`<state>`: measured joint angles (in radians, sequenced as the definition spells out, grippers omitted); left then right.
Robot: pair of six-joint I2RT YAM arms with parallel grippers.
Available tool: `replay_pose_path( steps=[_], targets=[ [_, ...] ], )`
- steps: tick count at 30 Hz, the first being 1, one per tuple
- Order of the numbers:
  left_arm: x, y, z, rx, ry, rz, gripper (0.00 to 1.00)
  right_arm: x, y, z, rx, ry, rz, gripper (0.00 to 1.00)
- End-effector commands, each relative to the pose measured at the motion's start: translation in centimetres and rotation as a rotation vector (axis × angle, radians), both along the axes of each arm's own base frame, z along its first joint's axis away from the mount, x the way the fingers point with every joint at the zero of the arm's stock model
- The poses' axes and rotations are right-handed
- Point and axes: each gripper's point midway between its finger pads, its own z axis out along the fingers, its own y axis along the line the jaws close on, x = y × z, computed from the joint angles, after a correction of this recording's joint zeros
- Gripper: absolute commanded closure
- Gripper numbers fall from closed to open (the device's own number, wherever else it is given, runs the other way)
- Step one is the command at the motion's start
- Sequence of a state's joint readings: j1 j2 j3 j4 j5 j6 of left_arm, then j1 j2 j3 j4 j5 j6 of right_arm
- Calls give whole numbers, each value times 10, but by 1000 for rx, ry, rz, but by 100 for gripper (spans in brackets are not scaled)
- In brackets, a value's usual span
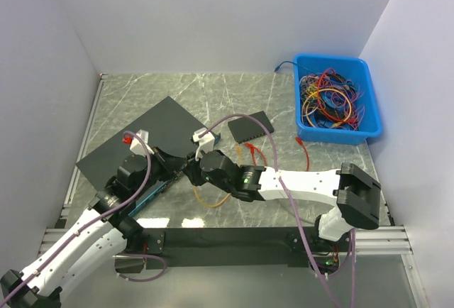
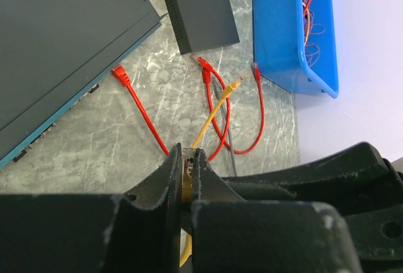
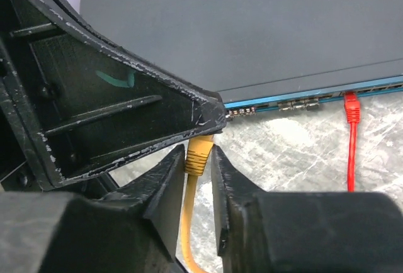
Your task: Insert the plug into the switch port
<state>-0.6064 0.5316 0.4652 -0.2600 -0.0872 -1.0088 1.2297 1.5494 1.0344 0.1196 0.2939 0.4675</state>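
My right gripper (image 3: 198,171) is clamped on the yellow plastic plug (image 3: 200,149), just short of the blue port edge of the big dark-grey flat switch (image 3: 252,34). Meanwhile my left gripper (image 2: 187,156) pinches the thin yellow cable (image 2: 211,119) right beside that edge, so it's cramped there. A red plastic plug (image 3: 351,104) sits further along the edge, with bare ports between.

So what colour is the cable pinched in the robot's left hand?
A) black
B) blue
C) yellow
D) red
C: the left wrist view shows the left hand shut on a yellow cable; the red cables lie loose.
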Motion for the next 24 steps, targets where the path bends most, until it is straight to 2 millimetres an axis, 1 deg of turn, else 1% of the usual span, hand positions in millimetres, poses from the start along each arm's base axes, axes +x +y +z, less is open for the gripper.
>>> replay_pose_path(
  steps=[1,2,3,5,6,7,9,10,11,12,13,14,15,16,17,18,20,21,23,24],
  targets=[
    [2,1,15,-24,-37,10,99,11,9,23,71,-13,-30,75],
    [2,0,14,-25,-35,10,99,11,8,21,69,-10,-33,79],
    [2,1,15,-25,-36,10,99,12,7,21,71,-10,-40,86],
    [1,1,15,-22,-36,8,99,13,5,21,78,-11,-48,97],
    [1,1,16,-16,-43,7,99,12,4,20,75,-10,-50,100],
    [2,6,11,8,-31,26,96,12,3,20,76,-11,-50,100],
    [3,14,16,45,-36,53,84,11,2,19,76,-11,-45,100],
    [3,20,15,68,-34,75,70,10,1,15,71,-7,-44,100],
    [4,31,17,104,-31,120,63,9,0,13,70,-5,-40,100],
    [5,36,16,135,-31,135,52,8,0,9,66,0,-36,100],
    [5,40,16,155,-34,148,47,7,0,8,73,4,-32,100],
    [7,49,16,190,-28,188,42,5,-2,-1,61,12,-29,100],
    [7,54,15,205,-21,211,35,0,0,-7,58,26,-11,100],
    [9,57,15,216,-15,231,22,-2,-1,-14,55,34,-4,100],
    [11,61,15,226,-14,252,17,-8,2,-19,52,44,14,100],
    [14,68,13,238,3,299,9,-13,6,-27,42,59,32,100],
    [18,75,14,242,4,351,4,-22,13,-35,26,64,57,100],
    [21,84,14,248,2,402,2,-34,18,-39,14,63,91,100],
    [24,93,15,245,-3,454,1,-44,28,-45,1,55,130,100],
    [25,103,17,242,-9,500,1,-57,35,-54,-17,56,171,100]
  ],
)
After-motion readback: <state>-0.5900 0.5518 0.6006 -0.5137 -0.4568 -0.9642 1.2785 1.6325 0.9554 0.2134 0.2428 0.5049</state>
